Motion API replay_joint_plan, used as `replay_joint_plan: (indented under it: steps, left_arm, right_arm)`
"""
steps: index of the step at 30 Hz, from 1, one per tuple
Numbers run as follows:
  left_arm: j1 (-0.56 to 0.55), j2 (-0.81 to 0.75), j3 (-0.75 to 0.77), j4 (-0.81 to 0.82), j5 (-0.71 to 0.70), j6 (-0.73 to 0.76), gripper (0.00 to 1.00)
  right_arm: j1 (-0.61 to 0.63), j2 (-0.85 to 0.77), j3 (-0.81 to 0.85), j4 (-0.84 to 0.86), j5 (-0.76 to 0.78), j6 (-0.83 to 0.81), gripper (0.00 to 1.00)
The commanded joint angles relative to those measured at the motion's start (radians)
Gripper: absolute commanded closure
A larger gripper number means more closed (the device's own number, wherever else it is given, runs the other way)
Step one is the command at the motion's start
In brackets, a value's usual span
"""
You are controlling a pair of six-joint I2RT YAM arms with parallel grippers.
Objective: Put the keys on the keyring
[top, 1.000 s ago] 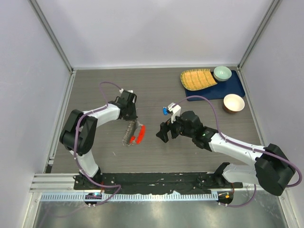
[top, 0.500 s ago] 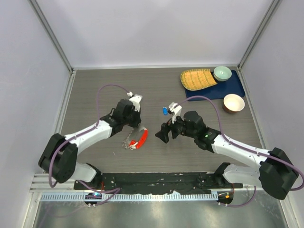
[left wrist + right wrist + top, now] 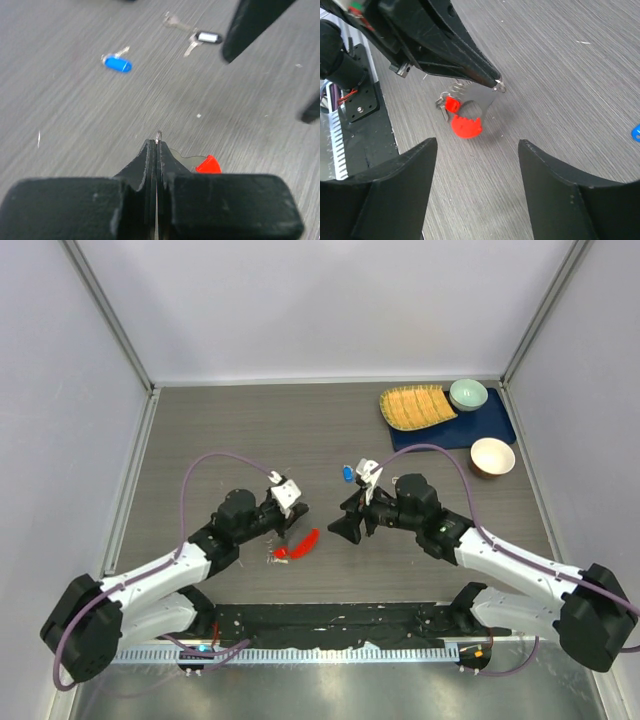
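My left gripper (image 3: pixel 156 143) is shut on the keyring's thin wire loop (image 3: pixel 159 134), which pokes out at the fingertips. In the right wrist view the keyring (image 3: pixel 481 98) hangs from those fingertips (image 3: pixel 490 76), with its red fob (image 3: pixel 466 126) and a small red-headed key (image 3: pixel 451 103) below it, just above the table. My right gripper (image 3: pixel 477 145) stands open a short way from it, with nothing between its fingers. On the table lie a blue-headed key (image 3: pixel 116 64), a black-headed key (image 3: pixel 202 39) and a plain silver key (image 3: pixel 175 21). From above, the fob (image 3: pixel 300 543) lies between both grippers.
At the back right a blue mat (image 3: pixel 470 428) carries a yellow woven tray (image 3: pixel 415 406) and a teal bowl (image 3: pixel 468 394); a tan bowl (image 3: pixel 492 457) stands beside it. The black base rail (image 3: pixel 330 618) runs along the near edge.
My left arm has swung toward the near edge and shut on the keyring's loop, lifting it up. The right gripper's jaws have narrowed a little.
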Motion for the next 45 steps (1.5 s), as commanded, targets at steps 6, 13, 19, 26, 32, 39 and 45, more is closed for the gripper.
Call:
replay_joint_plan:
  steps: [6, 13, 19, 26, 32, 39, 45]
  left_arm:
    - [-0.092, -0.169, 0.03, 0.049, 0.154, 0.19, 1.0]
    - [-0.135, -0.209, 0.065, -0.045, 0.184, 0.257, 1.0]
    - [-0.152, -0.222, 0.074, -0.059, 0.203, 0.271, 1.0]
    - [-0.163, -0.235, 0.068, -0.05, 0.209, 0.262, 1.0]
    - [-0.166, -0.253, 0.045, -0.005, 0.217, 0.236, 1.0]
    - [-0.166, -0.264, 0.022, 0.036, 0.232, 0.199, 1.0]
    - [-0.167, -0.285, -0.006, 0.085, 0.221, 0.177, 1.0]
  right_arm:
    - [0.003, -0.04, 0.082, -0.049, -0.098, -0.104, 0.42]
    - [0.005, -0.068, 0.105, -0.086, -0.12, -0.142, 0.53]
    - [0.005, -0.056, 0.101, -0.075, -0.167, -0.16, 0.6]
    - [0.003, -0.026, 0.096, -0.052, -0.21, -0.16, 0.62]
    - [0.003, -0.011, 0.084, -0.017, -0.221, -0.156, 0.62]
    - [0.005, -0.003, 0.07, 0.04, -0.226, -0.142, 0.64]
    - [0.003, 0.007, 0.068, 0.056, -0.249, -0.141, 0.71]
